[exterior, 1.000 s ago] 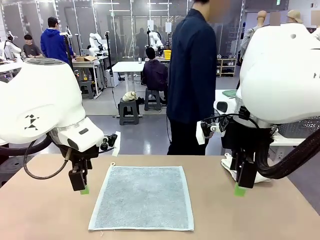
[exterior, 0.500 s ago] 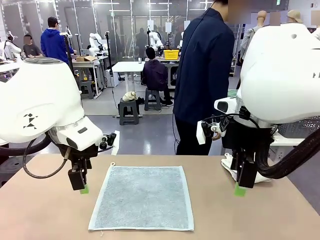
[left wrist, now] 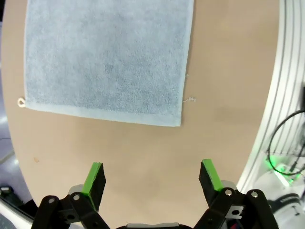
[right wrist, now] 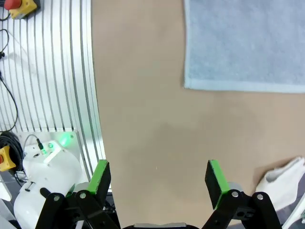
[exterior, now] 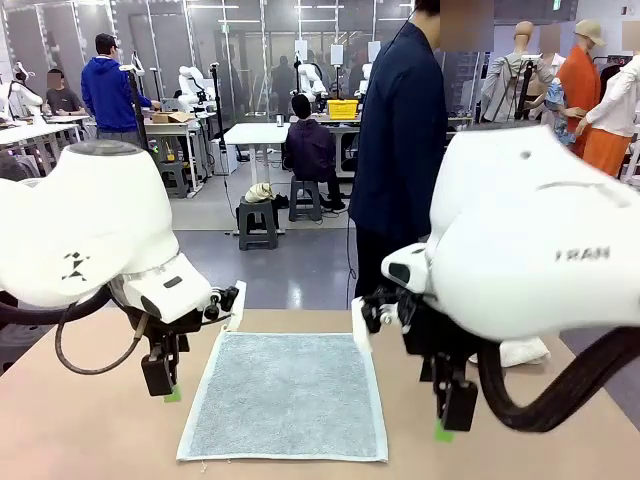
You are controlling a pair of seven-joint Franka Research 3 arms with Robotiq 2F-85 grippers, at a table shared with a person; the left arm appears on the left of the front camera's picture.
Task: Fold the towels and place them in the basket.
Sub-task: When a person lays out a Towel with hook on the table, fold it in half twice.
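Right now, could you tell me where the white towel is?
In the front view the white towel lies crumpled at the table's right side, partly behind the right arm, right of the flat blue-grey towel.

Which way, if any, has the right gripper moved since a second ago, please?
Yes. The right gripper has shifted leftward and nearer the camera, closing on the right edge of the blue-grey towel, which has stayed put.

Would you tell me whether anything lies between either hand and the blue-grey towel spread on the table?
Nothing visible does. Only bare table separates the open left hand and the open right hand from the blue-grey towel. The crumpled white towel lies off to the right hand's side, not in its path.
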